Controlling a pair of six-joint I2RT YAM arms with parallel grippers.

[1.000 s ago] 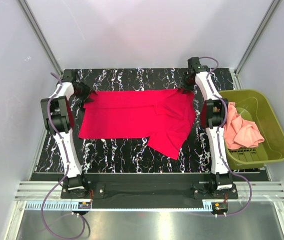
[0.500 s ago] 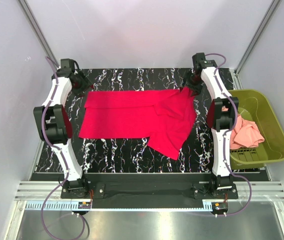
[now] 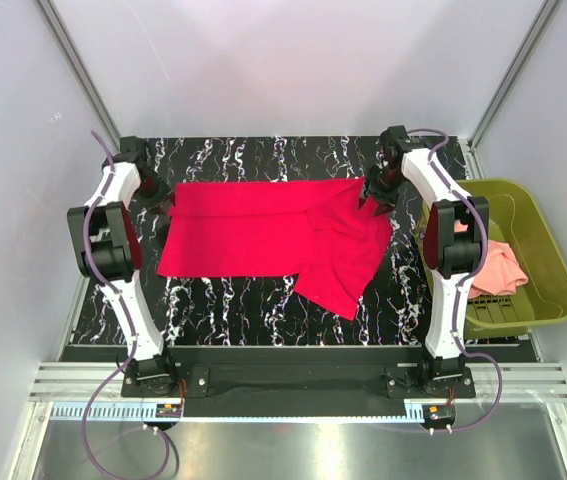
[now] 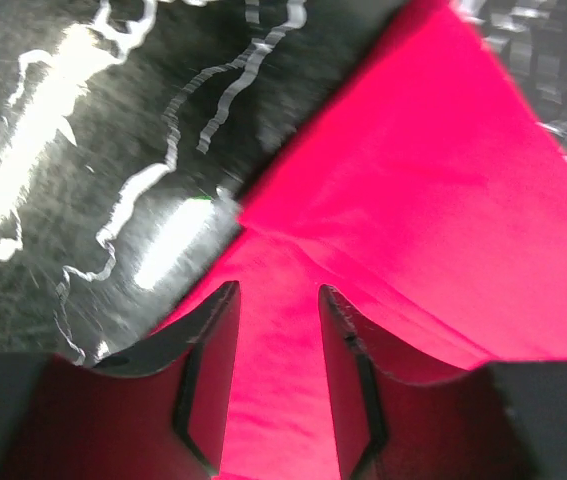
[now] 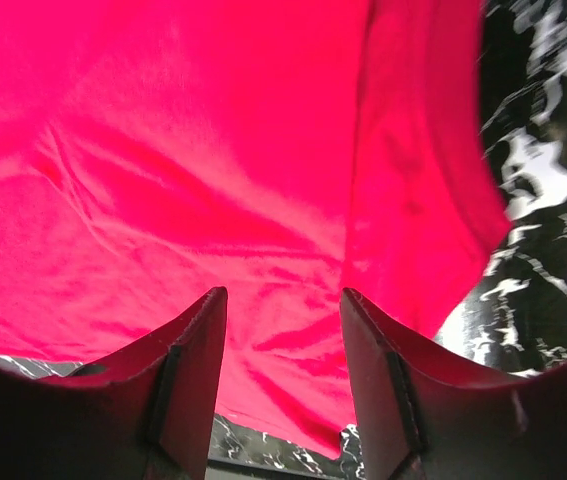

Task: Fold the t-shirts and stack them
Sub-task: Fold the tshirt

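Observation:
The crimson red t-shirt (image 3: 263, 230) lies spread on the black marbled table (image 3: 233, 300), its right part folded over into a point toward the near edge. My left gripper (image 3: 160, 190) is at the shirt's far left corner. In the left wrist view, that gripper (image 4: 278, 290) stands open low over the red cloth (image 4: 413, 180). My right gripper (image 3: 373, 190) is at the far right corner. In the right wrist view, it (image 5: 283, 292) is open above wrinkled red cloth (image 5: 213, 150). The salmon-pink t-shirt (image 3: 493, 265) lies crumpled in the basket.
An olive-green plastic basket (image 3: 553, 290) stands off the table's right edge, beside the right arm. Grey walls close in the back and both sides. A bare strip of table runs along the near side of the shirt.
Both grippers rose over the shirt's far corners. The left jaws narrowed and the right jaws widened. The shirt lies about as before.

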